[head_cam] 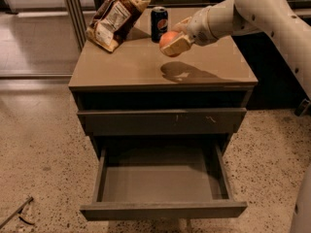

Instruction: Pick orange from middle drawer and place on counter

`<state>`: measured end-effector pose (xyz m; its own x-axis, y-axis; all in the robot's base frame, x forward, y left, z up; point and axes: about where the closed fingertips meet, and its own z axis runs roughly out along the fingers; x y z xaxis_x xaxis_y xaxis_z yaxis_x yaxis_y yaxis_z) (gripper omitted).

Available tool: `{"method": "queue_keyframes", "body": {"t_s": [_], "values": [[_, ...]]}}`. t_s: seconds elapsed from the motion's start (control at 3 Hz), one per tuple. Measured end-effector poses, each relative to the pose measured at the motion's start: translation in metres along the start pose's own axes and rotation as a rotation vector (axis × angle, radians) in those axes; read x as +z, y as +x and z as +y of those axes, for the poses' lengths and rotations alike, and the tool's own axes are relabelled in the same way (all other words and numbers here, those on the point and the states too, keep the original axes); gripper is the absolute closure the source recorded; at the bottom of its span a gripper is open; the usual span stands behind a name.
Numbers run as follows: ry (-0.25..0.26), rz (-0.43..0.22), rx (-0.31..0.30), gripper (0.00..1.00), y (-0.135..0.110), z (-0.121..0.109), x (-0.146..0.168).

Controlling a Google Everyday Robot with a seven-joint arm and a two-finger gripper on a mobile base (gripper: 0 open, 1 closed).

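The gripper (176, 41) holds the orange (167, 39) tight between its fingers, up over the counter (146, 67), just right of the soda can (159, 23). The middle drawer (160, 210) is pulled open.

A speckled beige floor (39, 159), flecked with dark grit, spreads around a grey-brown drawer cabinet (146, 123). Behind it to the left, grey metal uprights (73, 4) and a rail (34, 75) border a smoother, paler floor (29, 42) with a slight sheen. Right of the cabinet the space is deep in darkness. A thin dark scrap (17, 212) lies at lower left. Light falls from above, casting a shadow (184, 73) on the worktop (121, 67) under the gripper (175, 42), which hangs above it clasping the orange (167, 38).
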<state>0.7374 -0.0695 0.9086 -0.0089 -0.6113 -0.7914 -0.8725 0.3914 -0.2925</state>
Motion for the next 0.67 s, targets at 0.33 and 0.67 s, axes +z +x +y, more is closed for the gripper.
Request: {"method": "queue_keyframes", "body": {"t_s": [0.33, 0.67], "values": [[-0.013, -0.013, 0.051, 1.0, 0.016, -0.003, 0.013], [-0.026, -0.021, 0.091, 1.0, 0.029, -0.001, 0.022]]}}
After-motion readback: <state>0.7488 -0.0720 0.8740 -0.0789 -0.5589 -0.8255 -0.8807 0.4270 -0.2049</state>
